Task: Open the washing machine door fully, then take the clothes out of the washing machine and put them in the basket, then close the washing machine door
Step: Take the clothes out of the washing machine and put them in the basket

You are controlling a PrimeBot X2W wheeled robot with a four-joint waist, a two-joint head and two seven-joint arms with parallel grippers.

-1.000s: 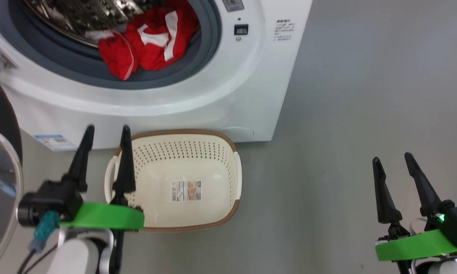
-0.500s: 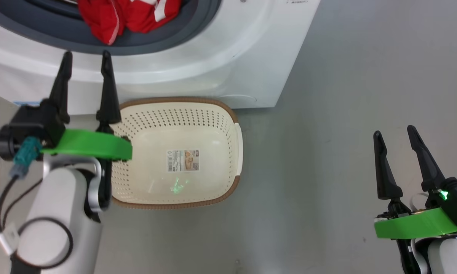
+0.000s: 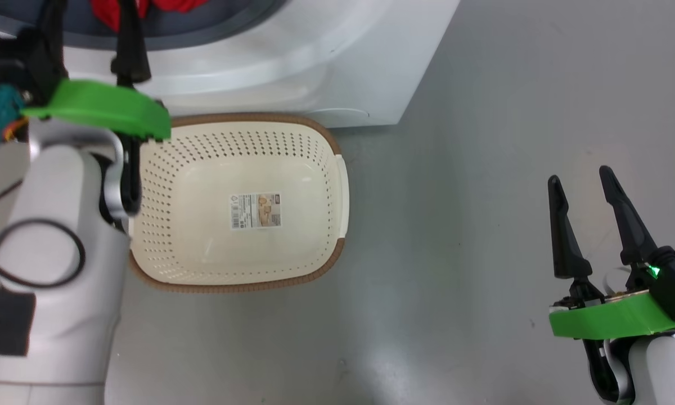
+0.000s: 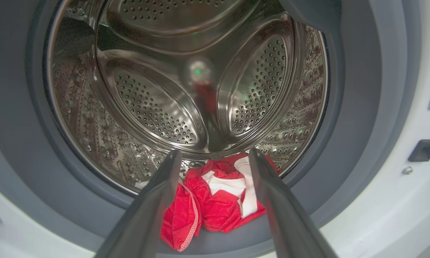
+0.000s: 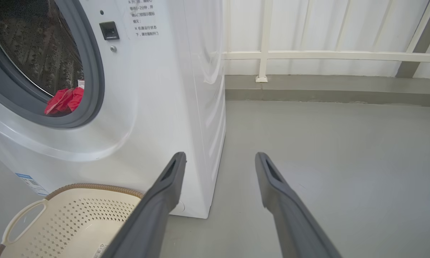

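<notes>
Red clothes (image 4: 215,204): on grey gasket (image 4: 362,107) at drum (image 4: 157,107) mouth; left wrist view shows white stripes.
Left gripper (image 4: 214,153): jaws spread, empty, facing clothes.
Right gripper (image 3: 578,175): jaws spread, above floor (image 3: 455,281).
Basket (image 3: 236,118): floor, beside washing machine (image 3: 315,67).

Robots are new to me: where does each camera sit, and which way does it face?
Head view: on the head, facing down at the basket; left gripper, right gripper show.
Left wrist view: left wrist, facing into the washing machine at the clothes, between its fingers.
Right wrist view: right wrist, facing the machine's corner, between its fingers.
Head and right wrist share the basket.
</notes>
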